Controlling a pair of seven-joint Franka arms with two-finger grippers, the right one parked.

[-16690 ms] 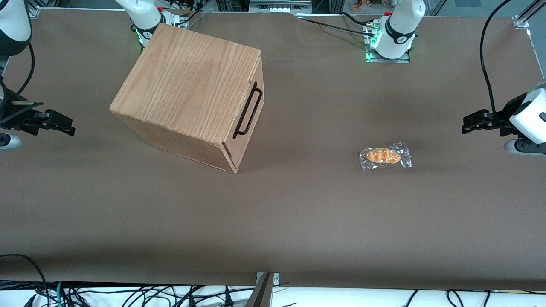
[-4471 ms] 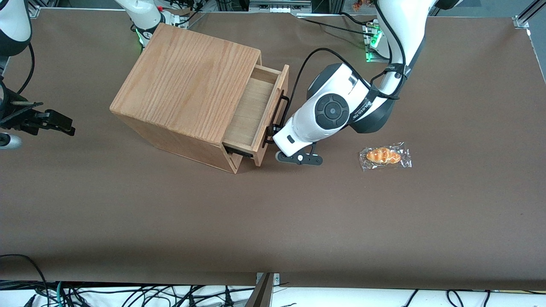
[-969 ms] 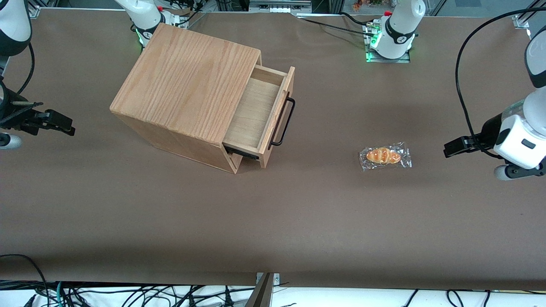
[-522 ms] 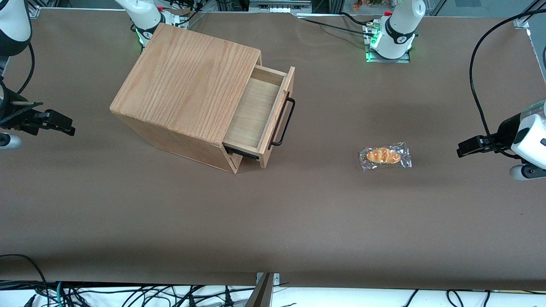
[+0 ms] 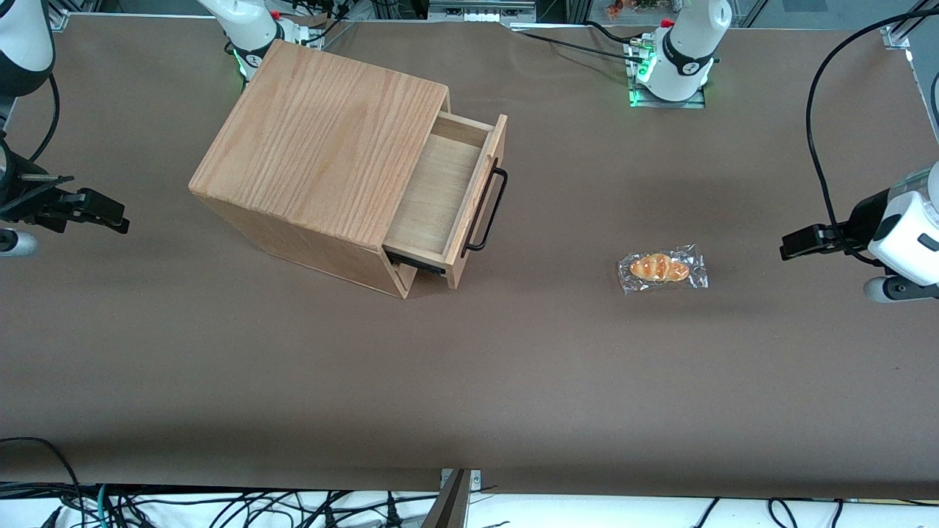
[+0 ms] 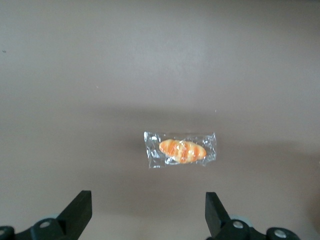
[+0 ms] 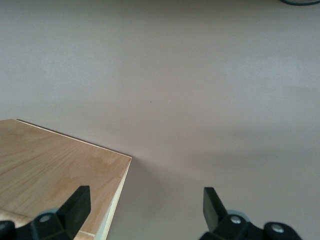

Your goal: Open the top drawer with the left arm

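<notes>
- Since the view half a second back, the gripper (image 5: pixel 788 244) is sitting about as high and a touch nearer the wrapped bread roll (image 5: pixel 662 268), while the top drawer (image 5: pixel 447 192) is lying exactly where it did.
- Its two fingers (image 6: pixel 80 212) are standing spread wide with nothing between them (the wrist view is looking straight down past them at the bread roll (image 6: pixel 182 150)).
- The left arm (image 5: pixel 906 235) is hanging toward its own end of the table (image 5: pixel 587 381), well apart from the bread roll and farther still from the drawer; I judge it is edging in to pick up the bread roll, since nothing is left to pull.
- The top drawer is standing pulled out of the oak cabinet (image 5: pixel 323 139), well apart from the bread roll toward the parked arm's end, its plain wood floor showing and its black bar handle (image 5: pixel 487 210) facing the roll.
- Judged from that gap, the opening is looking finished.
</notes>
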